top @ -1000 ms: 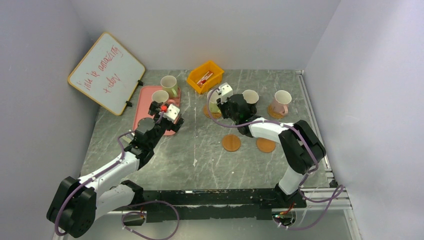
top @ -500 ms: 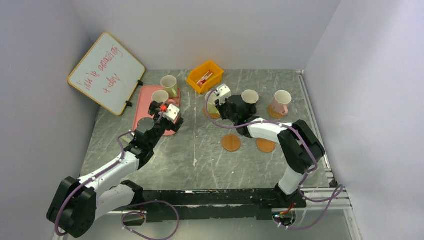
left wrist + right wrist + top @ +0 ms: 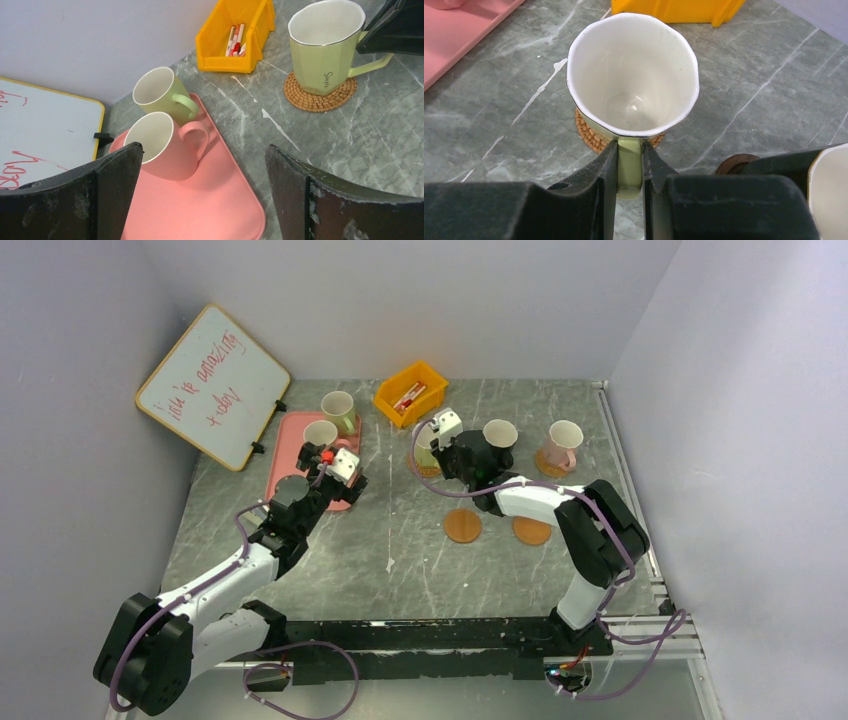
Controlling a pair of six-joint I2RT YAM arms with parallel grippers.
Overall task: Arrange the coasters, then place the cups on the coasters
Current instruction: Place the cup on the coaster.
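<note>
My right gripper (image 3: 629, 147) is shut on the handle of a pale green cup (image 3: 634, 75), which stands on the woven tan coaster (image 3: 589, 132). In the top view that cup (image 3: 428, 445) is right of the table's middle. The black cup (image 3: 500, 434) stands on a dark brown coaster (image 3: 734, 162). A pink cup (image 3: 564, 443) stands on an orange coaster (image 3: 546, 464). Two bare orange coasters (image 3: 462, 526) (image 3: 531, 531) lie nearer. My left gripper (image 3: 202, 150) hangs open over the pink tray (image 3: 200, 205), just short of a pink cup (image 3: 160, 150) and a green cup (image 3: 157, 92).
A yellow bin (image 3: 410, 392) with pens stands at the back centre. A whiteboard (image 3: 212, 385) leans on the left wall behind the tray (image 3: 295, 480). Walls close in the left, back and right sides.
</note>
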